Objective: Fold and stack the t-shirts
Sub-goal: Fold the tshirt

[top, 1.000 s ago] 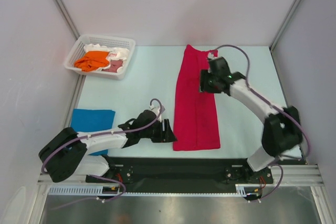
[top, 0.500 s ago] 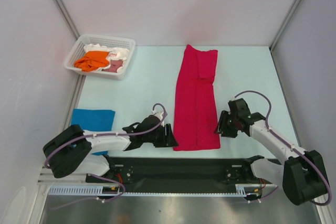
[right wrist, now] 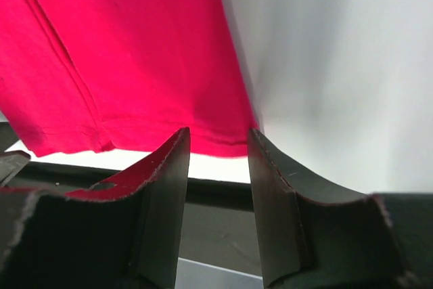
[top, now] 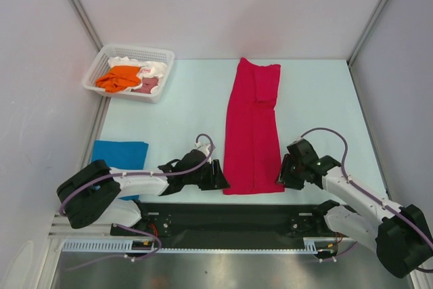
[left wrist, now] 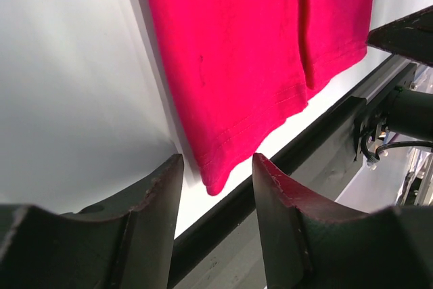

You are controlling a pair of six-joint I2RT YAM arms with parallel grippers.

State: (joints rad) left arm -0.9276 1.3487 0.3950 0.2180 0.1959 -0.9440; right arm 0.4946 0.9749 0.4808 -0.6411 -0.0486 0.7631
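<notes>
The crimson-red t-shirt (top: 254, 126) lies folded into a long strip down the table's middle, its hem at the near edge. It also shows in the left wrist view (left wrist: 230, 45) and the right wrist view (right wrist: 122, 45). My left gripper (top: 220, 175) is open and empty, low at the hem's near left corner (left wrist: 215, 184). My right gripper (top: 283, 175) is open and empty at the hem's near right corner (right wrist: 233, 143). A folded bright blue t-shirt (top: 119, 155) lies at the near left. Orange (top: 118, 77), dusty-pink (top: 146, 85) and white (top: 153, 68) shirts lie in the basket.
The white lattice basket (top: 162, 78) stands at the far left corner. A black rail (top: 223, 216) runs along the table's near edge, close under both grippers. White walls enclose the table on three sides.
My right arm swung from the shirt's far end down to its near right corner and lowered there. My left gripper shifted slightly toward the near left corner.
</notes>
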